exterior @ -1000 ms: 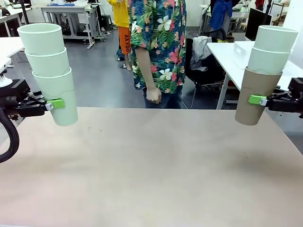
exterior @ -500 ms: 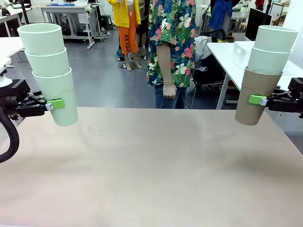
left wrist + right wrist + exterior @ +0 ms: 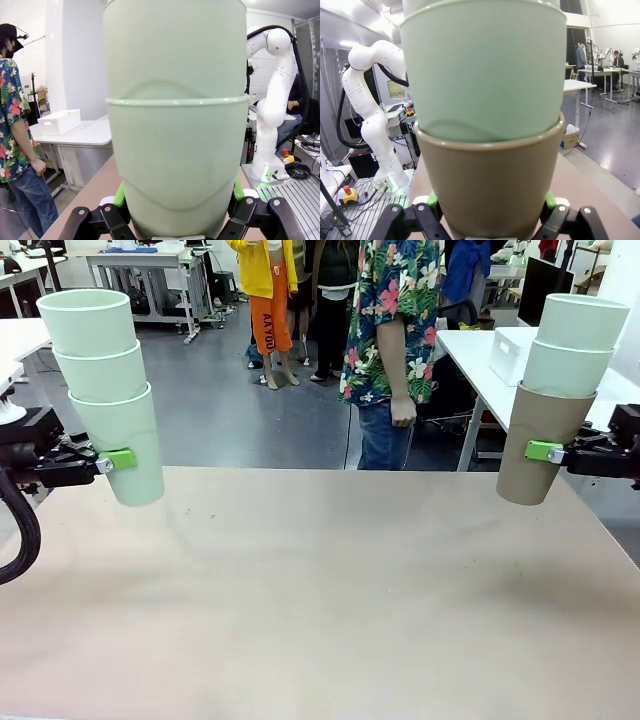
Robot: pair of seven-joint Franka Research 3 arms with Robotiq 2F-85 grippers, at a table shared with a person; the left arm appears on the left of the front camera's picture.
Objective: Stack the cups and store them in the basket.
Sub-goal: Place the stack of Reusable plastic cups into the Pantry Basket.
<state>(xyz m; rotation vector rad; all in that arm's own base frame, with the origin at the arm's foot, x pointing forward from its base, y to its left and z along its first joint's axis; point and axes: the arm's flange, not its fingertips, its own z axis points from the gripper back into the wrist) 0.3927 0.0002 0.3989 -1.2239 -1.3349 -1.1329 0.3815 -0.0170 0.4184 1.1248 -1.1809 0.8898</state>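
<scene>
My left gripper is shut on the lowest of three nested mint green cups, held upright above the table's far left edge. The same stack looms between the green pads in the left wrist view. My right gripper is shut on a tan-brown cup with two mint cups nested in it, above the far right edge. That stack is close up in the right wrist view. The white basket stands on a neighbouring white table at the back right.
The beige table lies bare between the arms. A person in a flowered shirt stands just beyond the far edge, right of centre, hand hanging down. The neighbouring white table stands behind the right stack.
The person has walked to the right along the far side of the table. Both arms and their cup stacks have stayed still.
</scene>
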